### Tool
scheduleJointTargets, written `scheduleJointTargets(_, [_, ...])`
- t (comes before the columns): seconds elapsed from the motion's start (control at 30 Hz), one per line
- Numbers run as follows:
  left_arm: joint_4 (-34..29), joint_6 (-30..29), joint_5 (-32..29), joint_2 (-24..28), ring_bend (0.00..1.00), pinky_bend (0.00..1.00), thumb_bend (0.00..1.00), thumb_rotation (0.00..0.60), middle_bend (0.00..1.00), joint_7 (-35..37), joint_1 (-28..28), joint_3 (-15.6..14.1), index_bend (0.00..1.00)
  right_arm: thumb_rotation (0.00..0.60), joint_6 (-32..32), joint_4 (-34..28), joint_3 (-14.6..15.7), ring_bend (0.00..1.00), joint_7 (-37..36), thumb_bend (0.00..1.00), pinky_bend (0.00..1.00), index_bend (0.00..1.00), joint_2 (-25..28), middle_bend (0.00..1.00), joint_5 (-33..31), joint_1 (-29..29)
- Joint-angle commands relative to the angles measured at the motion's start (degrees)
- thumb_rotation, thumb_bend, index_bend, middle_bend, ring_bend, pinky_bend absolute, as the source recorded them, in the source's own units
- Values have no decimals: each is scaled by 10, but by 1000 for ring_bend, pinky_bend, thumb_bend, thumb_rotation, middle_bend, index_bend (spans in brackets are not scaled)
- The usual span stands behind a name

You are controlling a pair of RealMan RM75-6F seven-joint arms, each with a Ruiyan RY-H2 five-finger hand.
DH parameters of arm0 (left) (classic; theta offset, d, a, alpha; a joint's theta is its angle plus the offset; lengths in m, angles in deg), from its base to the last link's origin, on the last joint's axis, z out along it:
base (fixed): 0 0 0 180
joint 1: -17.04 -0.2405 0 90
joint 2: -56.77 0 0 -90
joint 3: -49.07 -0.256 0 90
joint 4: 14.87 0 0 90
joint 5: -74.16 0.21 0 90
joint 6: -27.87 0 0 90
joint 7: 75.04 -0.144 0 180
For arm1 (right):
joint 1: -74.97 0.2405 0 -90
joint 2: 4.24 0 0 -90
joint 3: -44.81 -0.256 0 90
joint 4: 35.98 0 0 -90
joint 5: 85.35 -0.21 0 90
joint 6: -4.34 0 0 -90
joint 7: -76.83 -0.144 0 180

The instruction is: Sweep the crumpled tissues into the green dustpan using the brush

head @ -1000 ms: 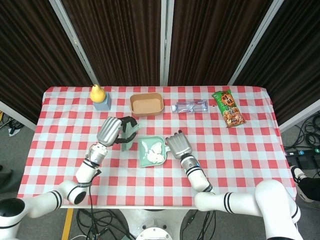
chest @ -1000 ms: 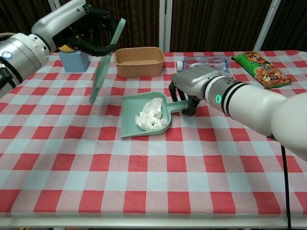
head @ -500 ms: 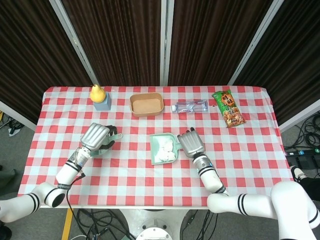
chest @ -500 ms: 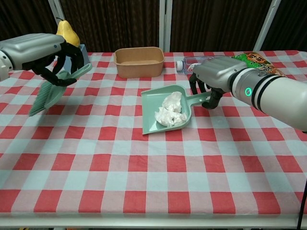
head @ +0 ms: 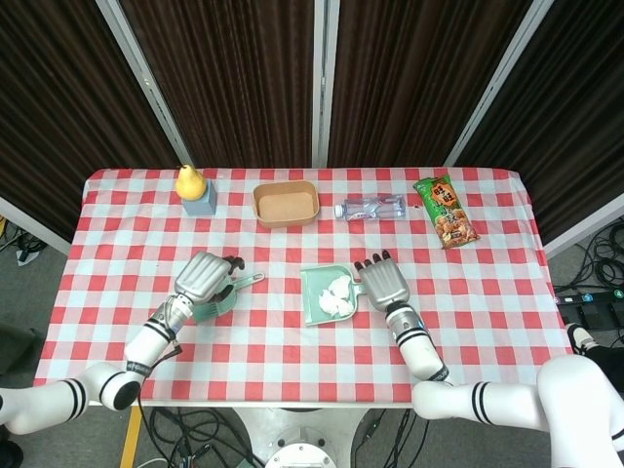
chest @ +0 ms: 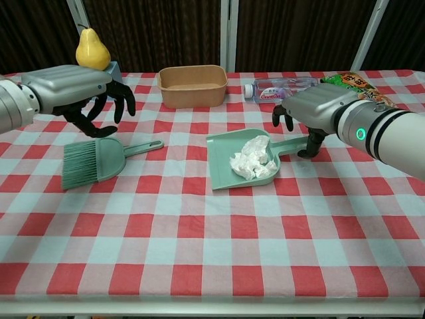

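Note:
The green dustpan lies flat near the table's middle with the crumpled white tissues inside it. Its handle points right, under my right hand. That hand hovers over the handle end with its fingers spread and holds nothing. The green brush lies on the cloth at the left, bristles to the left and handle to the right. My left hand hangs just above and behind it, fingers apart and empty.
A pear on a blue block stands at the back left. A tan box, a water bottle and a green snack pack line the back of the table.
My left hand brought the brush down to the left and let go of it on the cloth. The dustpan slid right with the tissues, and my right hand's fingers opened off its handle.

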Motion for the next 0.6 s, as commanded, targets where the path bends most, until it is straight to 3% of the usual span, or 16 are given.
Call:
scheduleJointTargets(0.03, [-20, -1, -11, 7, 605, 844, 317, 600, 397, -10, 1, 4, 267, 600, 6, -14, -2, 153, -7, 114, 162, 150, 12, 246, 9, -5])
scheduleJointTargets(0.2, [-62, -49, -2, 45, 494, 777, 212, 600, 357, 16, -26, 12, 215, 600, 36, -64, -1, 79, -49, 98, 143, 69, 71, 173, 60, -33])
scheduleJointTargets(0.37, [-78, -137, 30, 105, 412, 579, 186, 600, 353, 94, -85, 11, 216, 600, 76, -108, 21, 25, -143, 100, 104, 59, 163, 146, 149, -96])
scheduleJointTargets(0.5, [-61, -212, 44, 132, 296, 395, 162, 600, 303, 140, -142, 2, 216, 600, 110, -114, 47, 0, -239, 115, 74, 51, 226, 128, 223, -155])
scheduleJointTargets(0.6, [-45, -258, 44, 147, 236, 314, 159, 600, 263, 158, -186, -10, 214, 600, 144, -108, 65, 0, -319, 132, 51, 34, 266, 99, 278, -202])
